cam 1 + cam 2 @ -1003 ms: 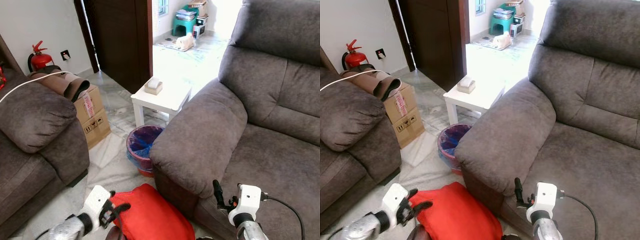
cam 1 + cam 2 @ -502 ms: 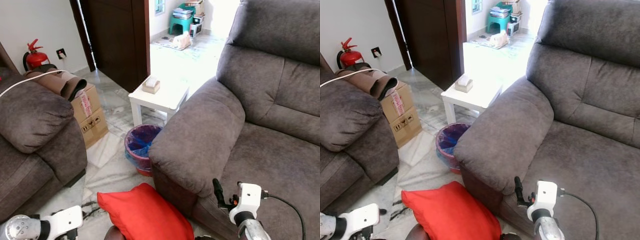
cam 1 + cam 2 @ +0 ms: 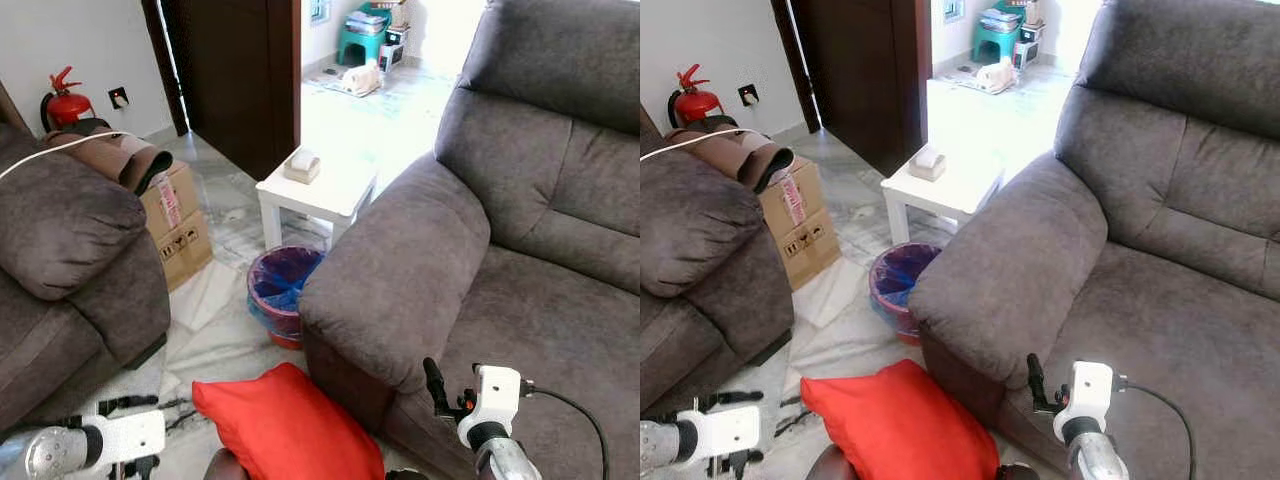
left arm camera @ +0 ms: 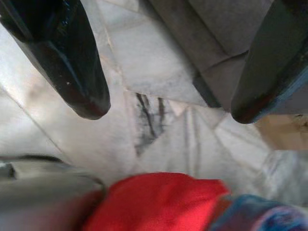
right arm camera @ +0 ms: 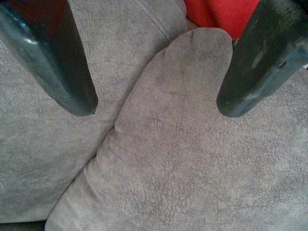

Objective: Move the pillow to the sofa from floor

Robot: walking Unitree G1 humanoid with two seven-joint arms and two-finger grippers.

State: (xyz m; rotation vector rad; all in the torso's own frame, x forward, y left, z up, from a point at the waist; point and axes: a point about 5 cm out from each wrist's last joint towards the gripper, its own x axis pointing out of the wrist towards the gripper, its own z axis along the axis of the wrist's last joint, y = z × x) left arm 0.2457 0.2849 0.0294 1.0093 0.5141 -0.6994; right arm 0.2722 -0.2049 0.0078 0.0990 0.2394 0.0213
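The red pillow (image 3: 290, 425) lies on the marble floor (image 3: 215, 335), its right edge against the base of the grey sofa (image 3: 520, 300), just under the sofa's armrest (image 3: 395, 275) and near the blue-lined waste bin (image 3: 283, 293).

The left gripper (image 4: 163, 103) is low over the floor to the pillow's left, apart from it, fingers spread wide with nothing between them; in the left wrist view the red fabric shows only along the bottom edge. The right gripper (image 5: 154, 103) hovers over the sofa's seat cushion, likewise wide open and empty.

The step in hand looks like reaching for a grasp. A soft, bulky cushion will slump, so the left fingers should probably close deep on a corner or edge fold, not a thin pinch of cover. The lift then has to clear the armrest before swinging right onto the seat, and the right gripper could support the far edge.
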